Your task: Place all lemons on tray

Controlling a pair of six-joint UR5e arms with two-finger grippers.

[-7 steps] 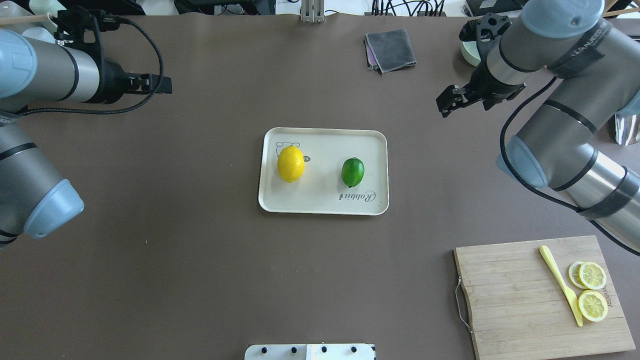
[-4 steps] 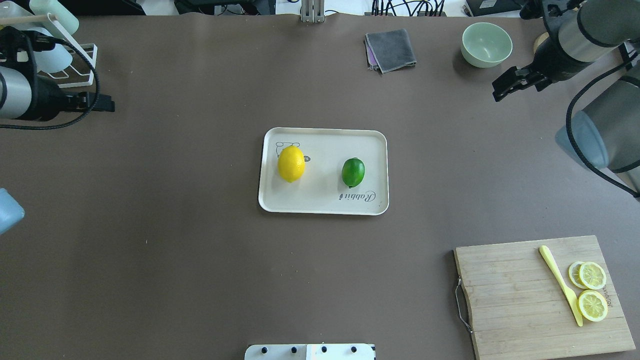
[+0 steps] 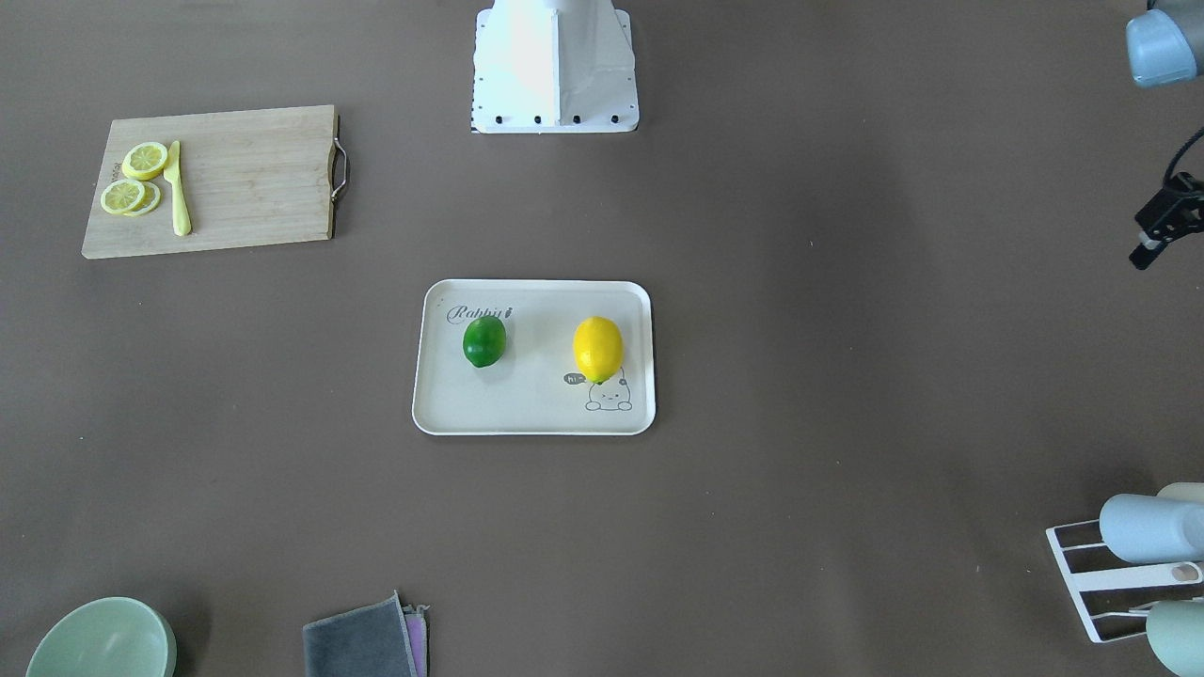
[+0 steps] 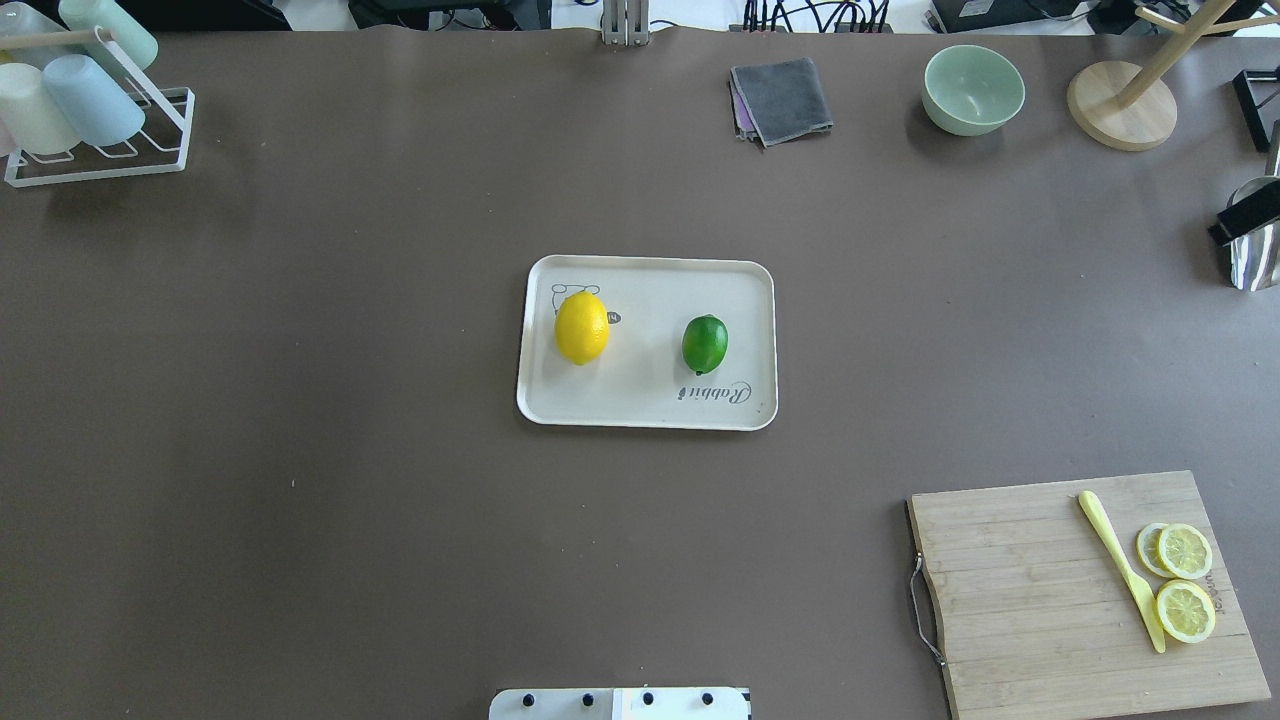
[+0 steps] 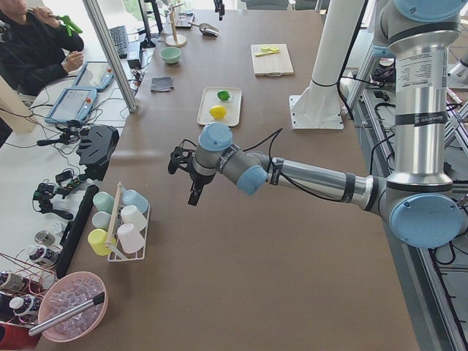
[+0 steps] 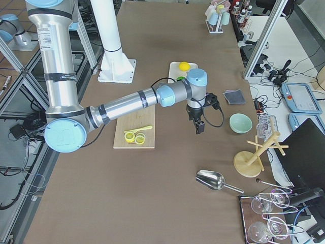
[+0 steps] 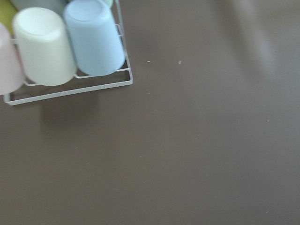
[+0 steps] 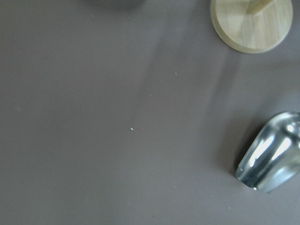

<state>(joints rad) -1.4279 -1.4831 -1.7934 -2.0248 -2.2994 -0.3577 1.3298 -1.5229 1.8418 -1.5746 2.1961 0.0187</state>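
Lying apart, lemons (image 4: 582, 328) occupy tray (image 4: 650, 290) (off its rim).

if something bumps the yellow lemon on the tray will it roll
It would probably roll: the yellow lemon is rounded and egg-shaped, lying on the flat tray. Its glossy skin looks slippery to pinch. The tray's raised rim would likely stop it.

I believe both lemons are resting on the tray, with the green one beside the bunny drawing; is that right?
Not quite: both are on the tray, but the yellow lemon lies beside the bunny drawing; the green lemon lies by the script, as the front-facing view shows.
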